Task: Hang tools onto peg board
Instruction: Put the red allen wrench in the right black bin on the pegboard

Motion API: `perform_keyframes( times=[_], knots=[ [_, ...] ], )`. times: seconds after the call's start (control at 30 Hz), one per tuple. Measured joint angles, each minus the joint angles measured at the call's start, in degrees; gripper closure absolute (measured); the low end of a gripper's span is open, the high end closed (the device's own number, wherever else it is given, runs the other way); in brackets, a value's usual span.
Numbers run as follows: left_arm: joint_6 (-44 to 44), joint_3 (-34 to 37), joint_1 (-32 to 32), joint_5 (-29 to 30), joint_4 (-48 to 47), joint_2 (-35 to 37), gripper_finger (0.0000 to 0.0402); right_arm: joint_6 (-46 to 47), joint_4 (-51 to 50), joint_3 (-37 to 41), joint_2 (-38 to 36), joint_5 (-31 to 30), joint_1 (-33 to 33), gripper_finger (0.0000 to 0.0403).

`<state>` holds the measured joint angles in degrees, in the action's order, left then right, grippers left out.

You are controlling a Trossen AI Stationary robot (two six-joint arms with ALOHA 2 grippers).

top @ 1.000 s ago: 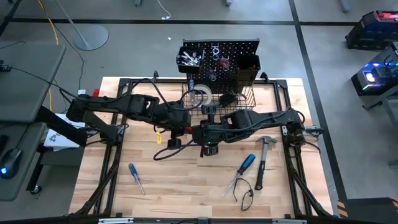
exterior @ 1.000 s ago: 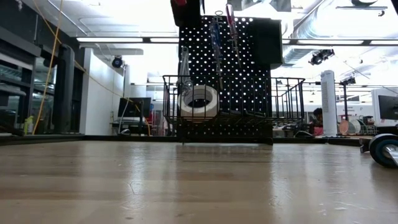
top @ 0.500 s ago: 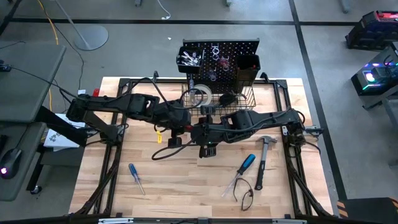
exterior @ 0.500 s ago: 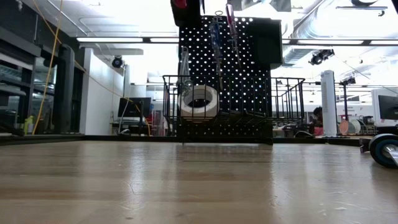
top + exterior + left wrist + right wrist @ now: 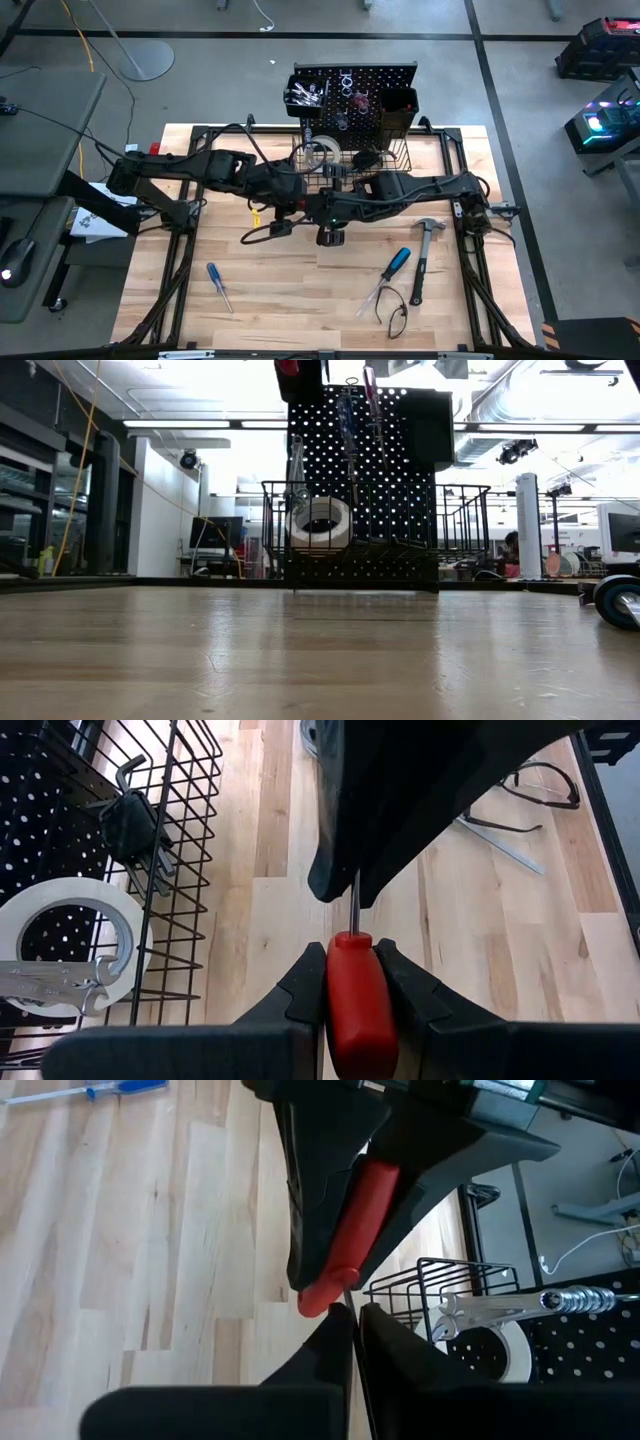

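Our left hand clamps red-handled screwdriver above table centre; right hand pinches its shaft, shut. We keep one firm grip during handover, then carry toward peg board.

Both dark arms reach in from the sides and meet over the middle of the table, forearms nearly level. The left pincer has its two fingers clamped on the handle of a red-handled screwdriver. The right pincer faces it head-on, fingers pinched together on the thin metal shaft, just beyond the handle's end.
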<state>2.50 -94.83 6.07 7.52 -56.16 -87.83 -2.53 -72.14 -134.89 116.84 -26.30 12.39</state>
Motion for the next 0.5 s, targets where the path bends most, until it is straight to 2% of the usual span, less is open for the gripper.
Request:
perform_keyframes(
  times=[0.23, 0.5],
  knots=[
    [0.0, 0.0, 0.0, -0.8, 0.3, 0.0, 0.0349, 1.3, 0.0, 0.0, 0.0, 0.0, 0.2, 0.0400],
    [1.3, -0.7, 0.0, -1.3, -4.5, 3.0, 0.0220, 5.6, -6.1, 0.0, -0.6, -0.6, 0.0, 0.0402]
  ],
)
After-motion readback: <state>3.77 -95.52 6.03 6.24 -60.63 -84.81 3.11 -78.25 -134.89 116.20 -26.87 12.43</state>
